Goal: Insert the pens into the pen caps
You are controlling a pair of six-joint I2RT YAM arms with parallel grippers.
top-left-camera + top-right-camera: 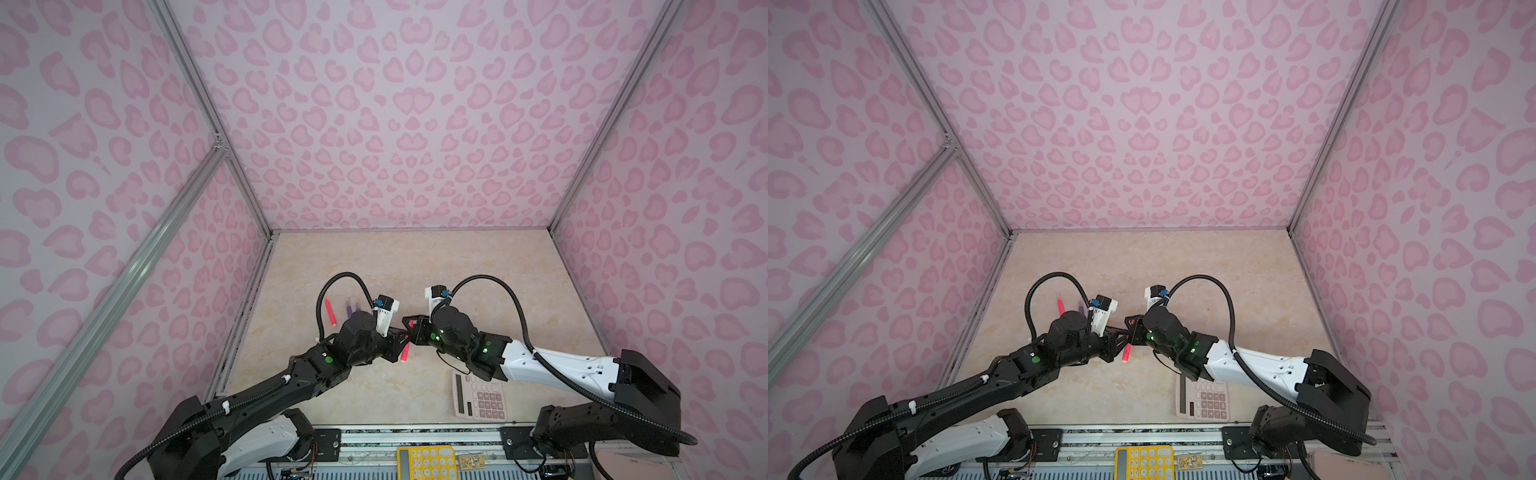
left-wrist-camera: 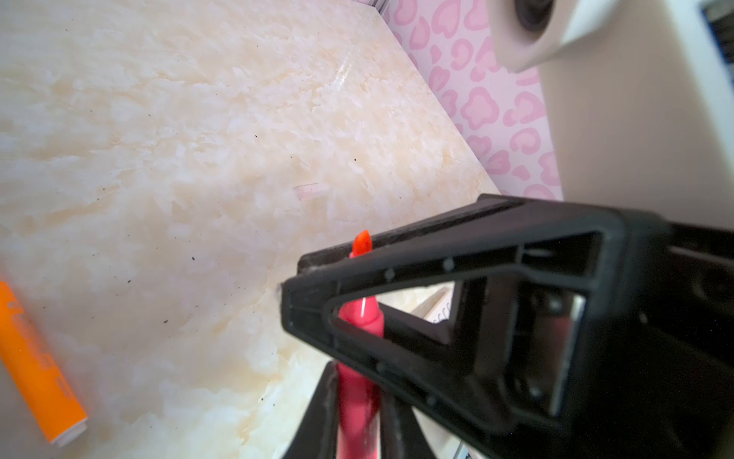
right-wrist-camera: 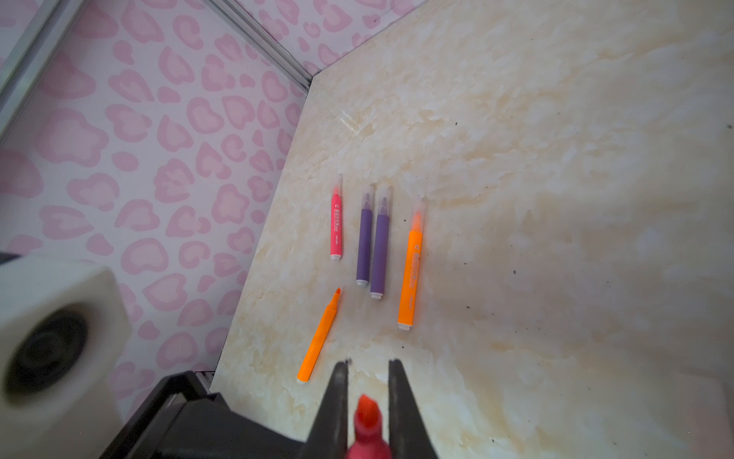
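Faint cap (image 2: 311, 190), perhaps — left wrist view only

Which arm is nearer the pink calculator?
Right. The right arm passes over the calculator's far edge in both top views; the left arm is well off to its left.

- A robot test cell, lab-like.
- Aluminium frame bars (image 1: 124, 286) hold patterned wall panels (image 1: 415, 104) around a marble-look table (image 1: 457, 266).
- Left arm (image 1: 266, 390) and right arm (image 1: 552, 365) stand on a base rail (image 1: 415, 438) beside a circuit board (image 1: 471, 461).
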